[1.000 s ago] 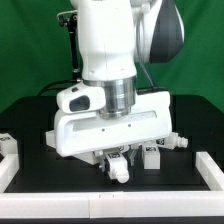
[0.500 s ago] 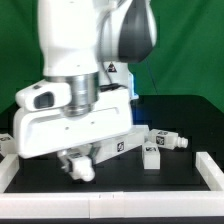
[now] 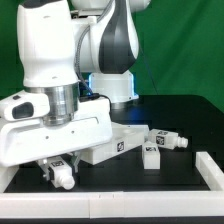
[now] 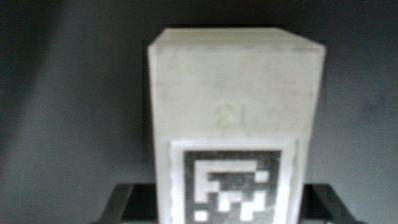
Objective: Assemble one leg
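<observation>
My gripper [image 3: 57, 166] is shut on a leg [image 3: 63, 178], a chunky white peg whose rounded end sticks out below the fingers, low over the table at the exterior view's left front. In the wrist view the leg [image 4: 235, 110] fills the middle, with a black-and-white tag on its near part, and the dark fingers [image 4: 139, 198] sit on either side of it. The gripper [image 4: 231, 205] clamps the leg at the tagged end.
The large white square panel [image 3: 112, 147] lies behind the gripper, at the centre. Two more legs [image 3: 153, 154] [image 3: 172, 140] lie to the exterior view's right of it. A white rail [image 3: 150, 185] borders the table's front and right [image 3: 212, 166].
The arm has swung toward the exterior view's left with the leg still held, from the front centre to the left front corner.
</observation>
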Tool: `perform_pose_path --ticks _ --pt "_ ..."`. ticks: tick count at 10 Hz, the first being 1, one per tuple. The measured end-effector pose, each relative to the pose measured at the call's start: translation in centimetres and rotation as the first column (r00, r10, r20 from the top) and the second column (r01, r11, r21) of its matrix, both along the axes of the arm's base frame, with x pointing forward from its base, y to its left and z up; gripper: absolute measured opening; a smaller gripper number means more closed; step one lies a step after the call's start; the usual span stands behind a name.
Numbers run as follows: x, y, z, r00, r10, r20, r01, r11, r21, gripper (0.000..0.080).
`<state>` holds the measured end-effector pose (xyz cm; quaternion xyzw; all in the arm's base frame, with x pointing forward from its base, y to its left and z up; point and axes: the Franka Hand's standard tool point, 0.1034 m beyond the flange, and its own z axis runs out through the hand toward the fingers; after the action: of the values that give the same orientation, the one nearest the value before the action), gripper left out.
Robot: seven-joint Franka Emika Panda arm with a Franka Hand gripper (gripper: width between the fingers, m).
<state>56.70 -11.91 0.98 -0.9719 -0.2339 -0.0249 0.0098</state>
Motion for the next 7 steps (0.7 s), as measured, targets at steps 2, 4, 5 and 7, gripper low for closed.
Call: perform_pose_path --ticks 2,4,5,7 --pt "0.0 0.0 -0.1 1.0 0.0 -0.001 0.0 1.0 0.0 0.0356" --pt "0.1 0.2 0.2 1.0 -0.02 0.001 0.02 1.0 -0.001 0.0543" --pt "0.8 1.3 1.7 0.997 -0.073 0.011 0.073 0.997 -0.009 0.0628" --pt "1.2 4.5 4.2 0.989 -0.149 0.019 0.149 0.989 -0.012 0.0643"
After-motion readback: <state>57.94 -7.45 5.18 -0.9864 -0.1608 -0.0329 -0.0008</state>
